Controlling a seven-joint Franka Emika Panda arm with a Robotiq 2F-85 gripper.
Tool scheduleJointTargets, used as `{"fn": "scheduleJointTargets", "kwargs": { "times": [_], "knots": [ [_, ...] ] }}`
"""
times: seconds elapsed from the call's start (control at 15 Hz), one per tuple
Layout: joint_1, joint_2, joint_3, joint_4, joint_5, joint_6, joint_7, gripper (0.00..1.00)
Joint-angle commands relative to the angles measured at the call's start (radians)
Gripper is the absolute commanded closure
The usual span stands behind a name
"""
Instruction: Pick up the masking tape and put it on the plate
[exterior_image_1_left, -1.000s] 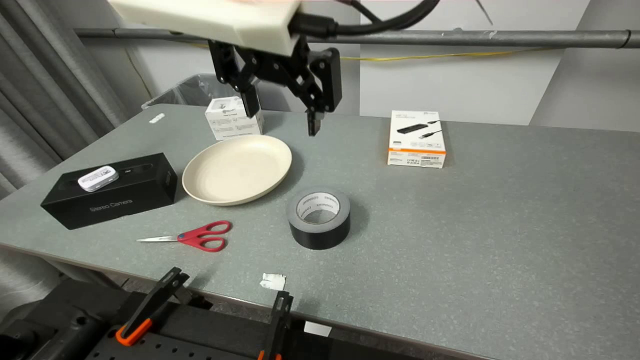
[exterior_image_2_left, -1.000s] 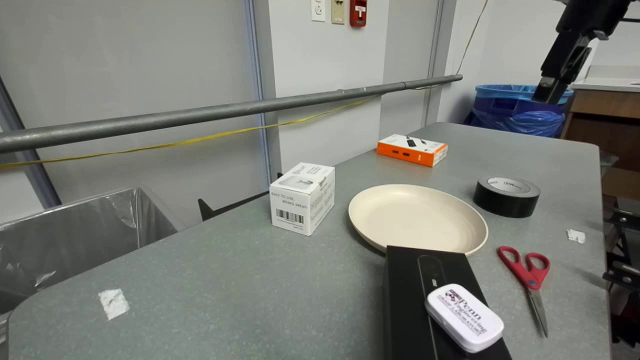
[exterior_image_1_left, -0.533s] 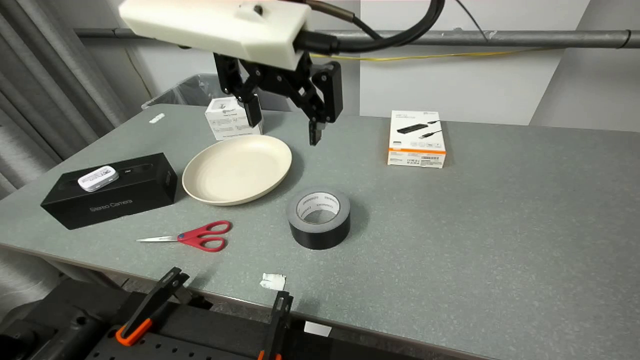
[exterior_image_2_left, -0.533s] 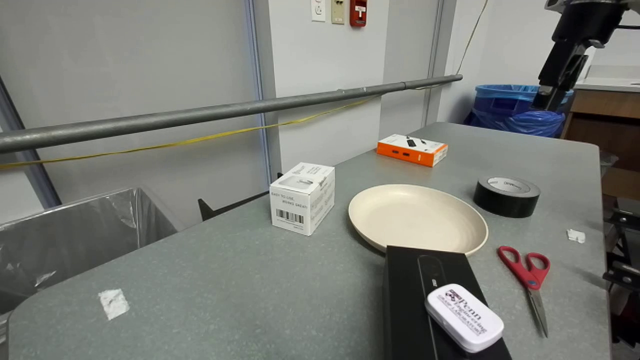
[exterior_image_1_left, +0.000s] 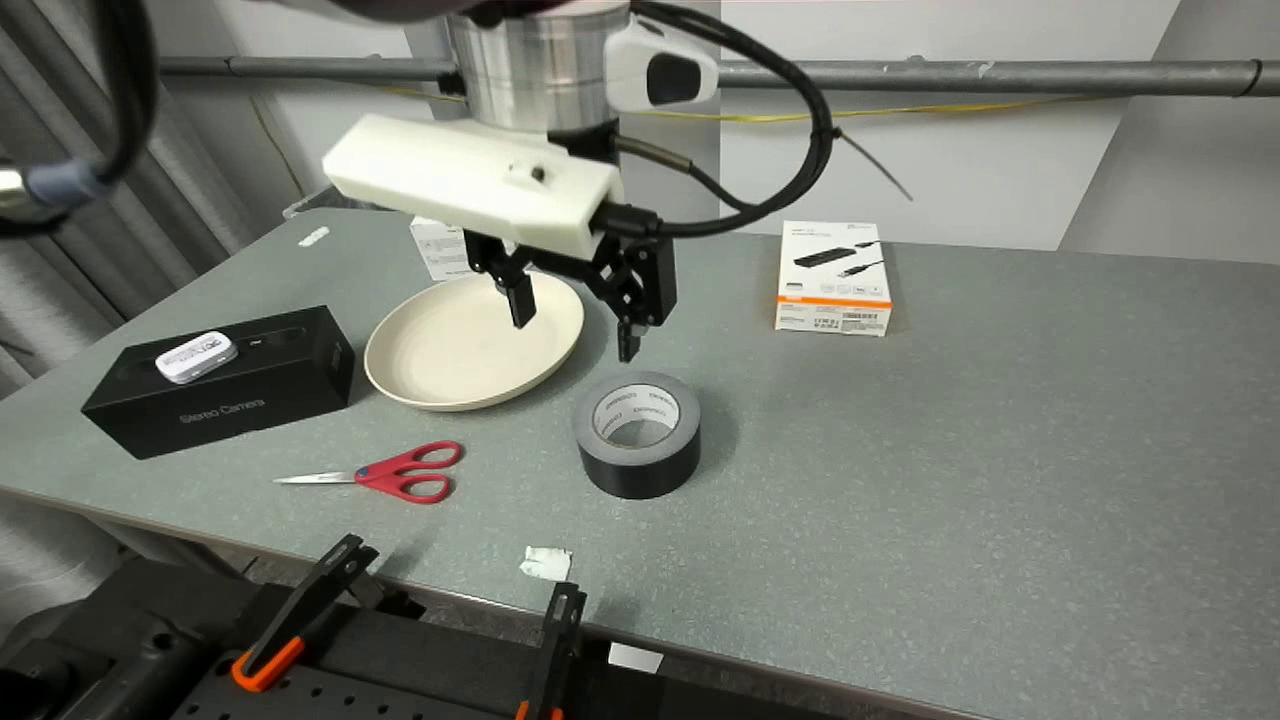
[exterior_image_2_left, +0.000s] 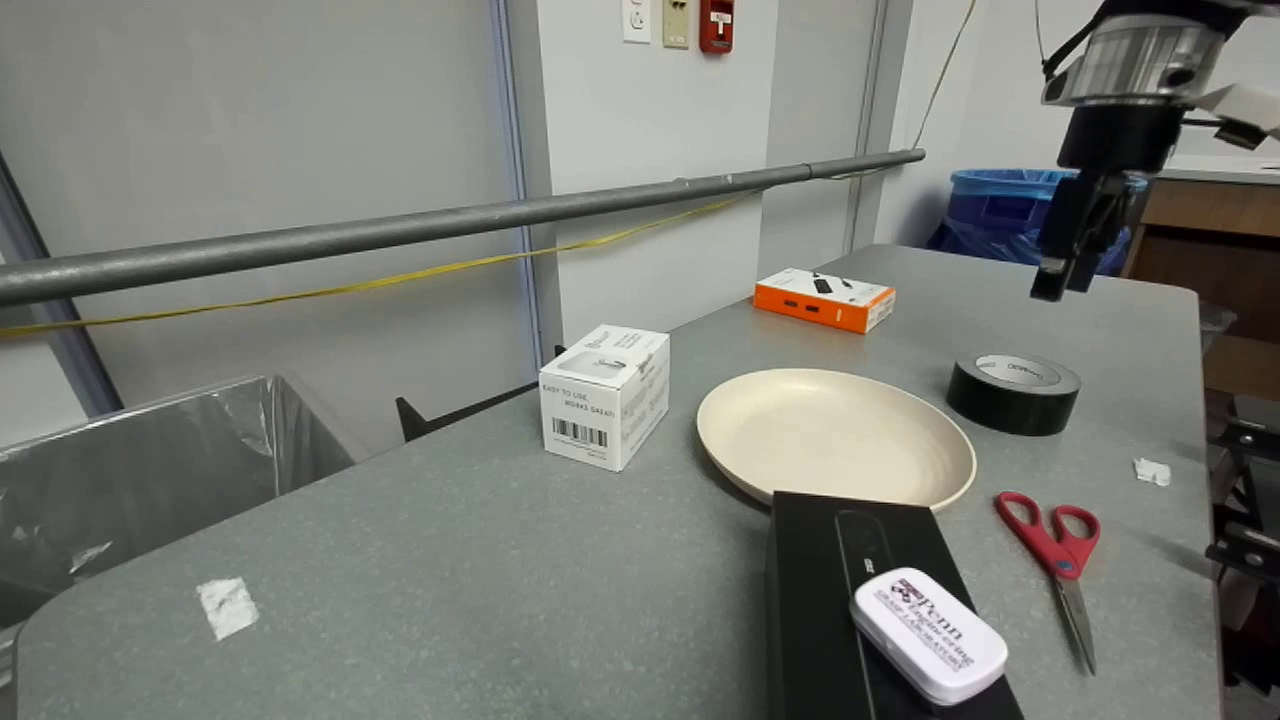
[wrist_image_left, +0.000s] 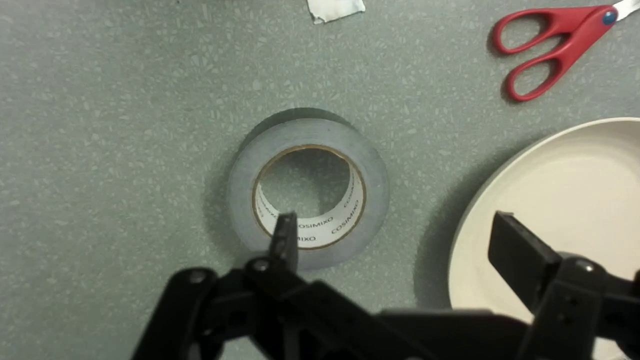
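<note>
The masking tape is a dark roll with a grey top and hollow core, lying flat on the table in both exterior views (exterior_image_1_left: 642, 472) (exterior_image_2_left: 1010, 402) and in the wrist view (wrist_image_left: 375, 195). The cream plate (exterior_image_1_left: 460, 350) lies close beside it with nothing on it; it also shows in an exterior view (exterior_image_2_left: 835, 440) and partly in the wrist view (wrist_image_left: 565, 185). My gripper (exterior_image_1_left: 575, 332) is open and empty, above the table. In the wrist view its fingers (wrist_image_left: 394, 216) are wide apart, one overlapping the tape's near rim, the other over the plate. It also hangs above the tape's height in an exterior view (exterior_image_2_left: 1063, 285).
Red-handled scissors (exterior_image_1_left: 405, 473) lie near the front edge. A black box (exterior_image_1_left: 225, 385) with a white tin (exterior_image_1_left: 196, 357) stands beside the plate. A small white box (exterior_image_2_left: 605, 397) stands behind the plate. A white-orange box (exterior_image_1_left: 833, 280) lies near the wall.
My gripper has come down well toward the table, staying open. The tape, the plate and the other objects have not moved.
</note>
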Motion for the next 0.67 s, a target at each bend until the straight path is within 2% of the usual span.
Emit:
{"fn": "scheduleJointTargets", "kwargs": {
  "times": [0.0, 0.27, 0.6],
  "knots": [
    [0.021, 0.224, 0.044, 0.076, 0.037, 0.141, 0.061, 0.0],
    [0.013, 0.376, 0.09, 0.136, 0.007, 0.218, 0.141, 0.0],
    [0.021, 0.46, 0.09, 0.18, -0.029, 0.216, 0.23, 0.0]
  ]
}}
